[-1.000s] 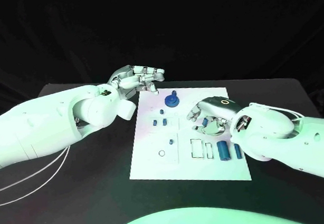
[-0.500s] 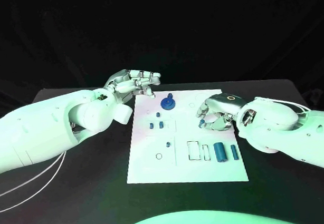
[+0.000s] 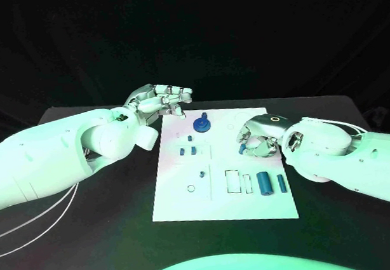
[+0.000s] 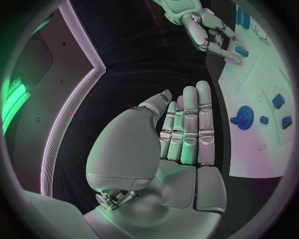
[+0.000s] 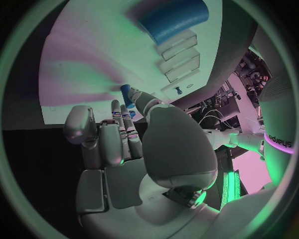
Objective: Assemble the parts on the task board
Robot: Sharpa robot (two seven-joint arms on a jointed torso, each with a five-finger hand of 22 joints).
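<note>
Black bench point(image 3: 94, 246), white task board point(image 3: 187, 199) at its middle.
Left hand point(image 3: 162, 98) hovers empty, fingers straight, beyond the board's far corner; right hand point(image 3: 258, 137) pinches a small blue part point(image 3: 243, 148) over the board.

My right hand point(image 3: 258, 139) has drawn in toward the middle of the task board point(image 3: 187, 199) since a second ago — then it sat higher; now it is lower over the board. Its fingers are about as open as then; they curl over a small blue part point(image 3: 242, 149). My left hand point(image 3: 162, 99) stayed put by the board's far corner.
</note>
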